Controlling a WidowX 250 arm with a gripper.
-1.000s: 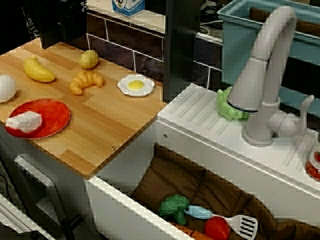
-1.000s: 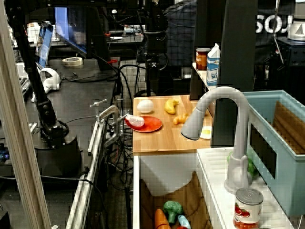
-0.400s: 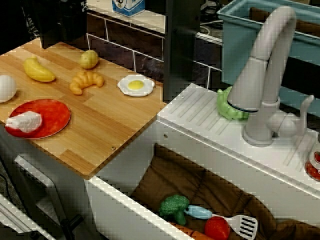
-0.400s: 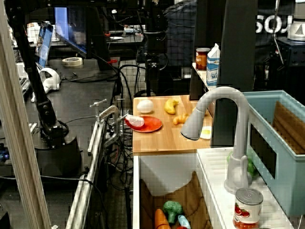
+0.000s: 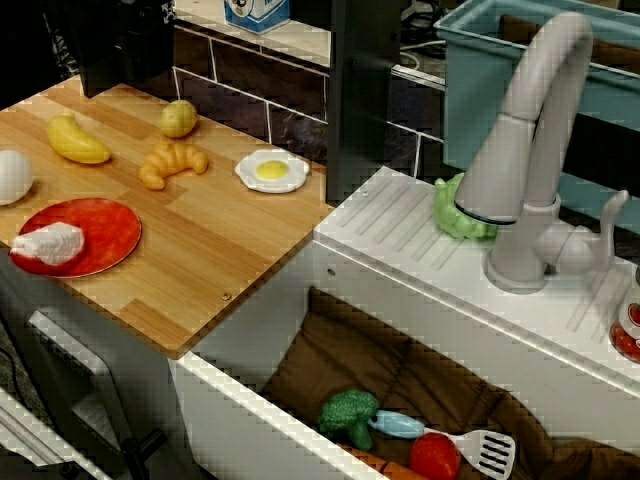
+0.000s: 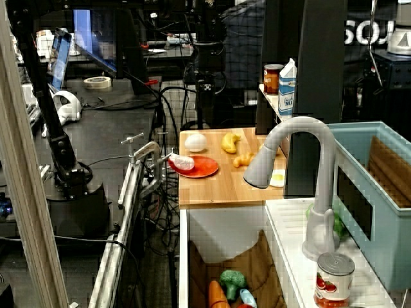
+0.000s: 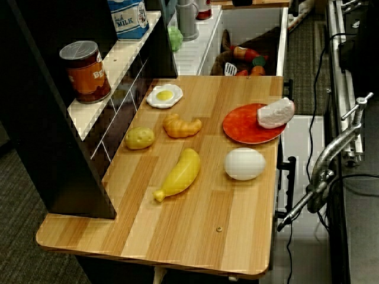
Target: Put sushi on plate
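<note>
The sushi (image 7: pixel 275 112) lies on its side on the plate (image 7: pixel 246 127), showing mostly its white base with a thin red strip along one edge. It rests at the plate's rim nearest the board's open edge and hangs slightly over that rim. In the view over the sink, the sushi (image 5: pixel 45 243) sits on the left part of the red-orange plate (image 5: pixel 105 232). The long side view shows the sushi (image 6: pixel 182 162) and plate (image 6: pixel 202 169) small, at the board's left edge. The gripper shows at the upper left in the view over the sink.
On the wooden board (image 7: pixel 195 219) lie a white egg (image 7: pixel 244 164), a banana (image 7: pixel 177 174), a croissant (image 7: pixel 182 125), a potato (image 7: pixel 140 138) and a fried egg (image 7: pixel 164 95). A dark shelf with a can (image 7: pixel 87 71) borders it. The sink (image 5: pixel 400 390) holds broccoli and a spatula.
</note>
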